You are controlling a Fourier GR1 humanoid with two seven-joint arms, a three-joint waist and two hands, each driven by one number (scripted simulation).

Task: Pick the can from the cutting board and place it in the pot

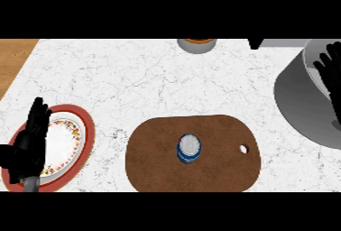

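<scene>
Head view, looking steeply down at the work surface. The counter (160,81) is white marble with grey veining; a strip of wood-toned surface (15,58) shows at the far left corner.

Nearest me, my left hand (28,144) shows at the lower left, over the plate (70,149). That plate is white with a red rim and a floral band. My fingers there are straight and close together, pointing away from me, curled round nothing. Whether they touch the plate I cannot tell.

Centre, near: brown cutting board (200,171), rounded, with a hole near its right end. The can (189,148) stands upright on the board, near its middle, blue-sided with a pale top. Neither hand touches it.

Right, farther: large grey pot (300,94), partly cut by the edge of view. My right hand (329,67) shows over the pot's opening, fingers extended and slightly spread, holding nothing.

Far edge, top centre: a small grey container (197,45) with an orange-brown top, partly cut off.
</scene>
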